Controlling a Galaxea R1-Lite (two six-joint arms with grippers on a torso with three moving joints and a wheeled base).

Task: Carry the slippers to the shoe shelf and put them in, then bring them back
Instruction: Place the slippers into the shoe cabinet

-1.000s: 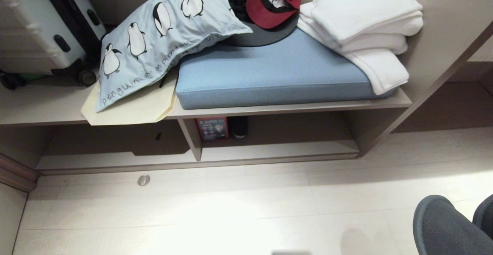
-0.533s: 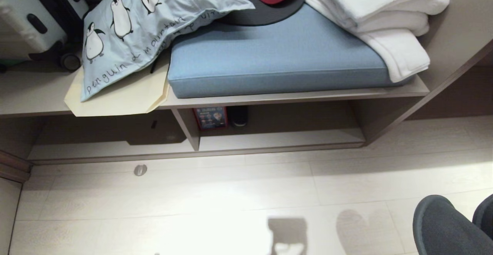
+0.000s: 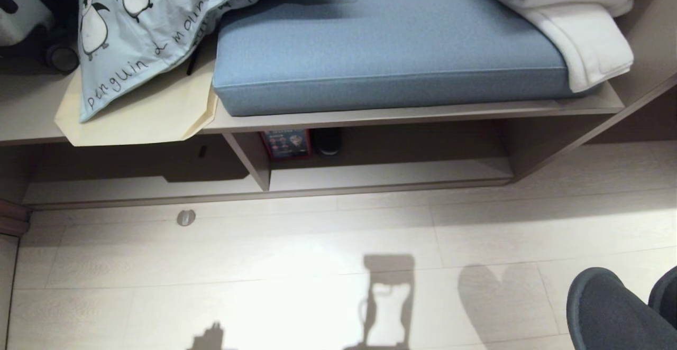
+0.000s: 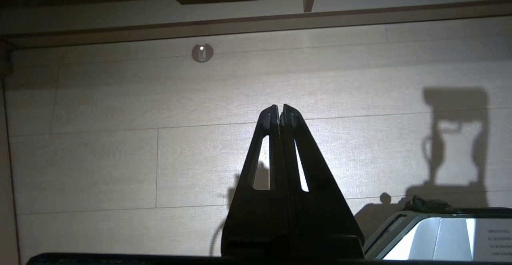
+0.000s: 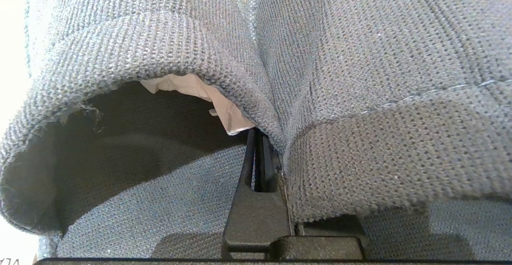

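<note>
Right tool: my fingers were clamped together on the slippers, both gathered around them.
Left tool: fingers pressed together, holding nothing, above the floor.

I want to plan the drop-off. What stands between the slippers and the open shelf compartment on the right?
Only bare floor lies between the slippers, clamped in the right gripper, and the shoe shelf. A red box and black shoe sit at its back left.

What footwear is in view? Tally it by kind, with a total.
Slippers: 2, clamped in the right gripper
Black shoe: 1, in the shoe shelf, right of its divider
Total: 3
Left gripper idle, jaws shut, over the floor.
</note>
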